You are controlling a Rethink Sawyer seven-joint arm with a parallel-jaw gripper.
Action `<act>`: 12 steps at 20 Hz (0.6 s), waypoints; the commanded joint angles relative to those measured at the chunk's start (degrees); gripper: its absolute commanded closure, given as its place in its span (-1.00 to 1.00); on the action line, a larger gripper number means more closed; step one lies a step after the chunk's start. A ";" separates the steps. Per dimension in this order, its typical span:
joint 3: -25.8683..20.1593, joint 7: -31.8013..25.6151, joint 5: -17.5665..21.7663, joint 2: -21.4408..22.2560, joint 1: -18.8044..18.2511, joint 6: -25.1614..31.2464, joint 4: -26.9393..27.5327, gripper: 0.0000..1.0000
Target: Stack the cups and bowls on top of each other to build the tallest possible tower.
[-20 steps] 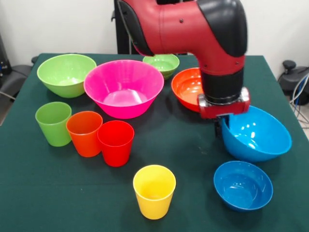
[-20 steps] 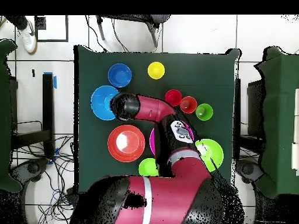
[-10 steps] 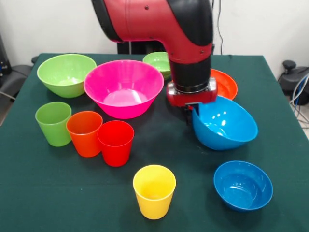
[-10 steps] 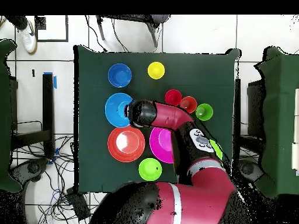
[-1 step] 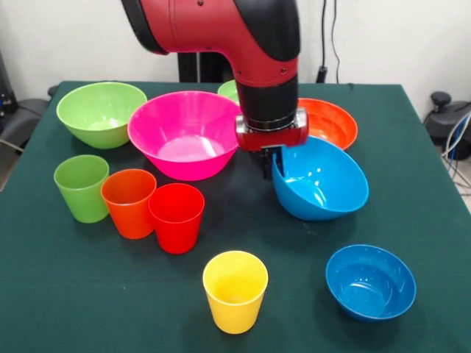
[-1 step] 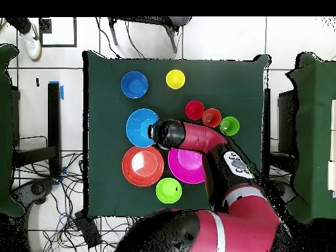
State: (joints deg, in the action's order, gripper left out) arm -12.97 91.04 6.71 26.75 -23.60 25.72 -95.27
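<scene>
Since the earlier pictures the arm has carried the big blue bowl (image 5: 321,181) sideways, away from the counter's edge and from the small blue bowl (image 5: 370,282), so that the orange bowl (image 5: 329,122) behind it is now partly hidden and the big blue one hangs tilted just beside the pink bowl (image 5: 188,134). The pincer (image 5: 269,163) is clamped on the big blue bowl's rim at the side nearest the pink bowl, and the bowl's mouth leans toward the camera (whether its underside touches the cloth cannot be told).

No brand or writing can be read on any cup or bowl; the overhead view shows a small pale patch on the arm, too blurred to read.

The big green bowl (image 5: 101,112) sits near the far corner of the counter (image 5: 88,294), the small green bowl (image 5: 229,90) mostly hidden behind the arm. The green cup (image 5: 81,187), orange cup (image 5: 129,202) and red cup (image 5: 176,217) stand upright in a row, close against each other; the yellow cup (image 5: 235,290) stands alone near the front edge. Nothing is stacked. Bare cloth lies between the red cup and the big blue bowl, and along the front edge either side of the yellow cup.
</scene>
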 commanded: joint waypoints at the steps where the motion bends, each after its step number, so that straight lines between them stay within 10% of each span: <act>1: -6.82 -5.08 5.53 1.18 -1.80 2.24 -4.29 1.00; 12: -8.23 -6.29 10.04 0.97 -5.58 1.53 -5.31 1.00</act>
State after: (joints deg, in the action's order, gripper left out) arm -15.85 91.04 11.14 28.23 -27.52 25.72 -97.77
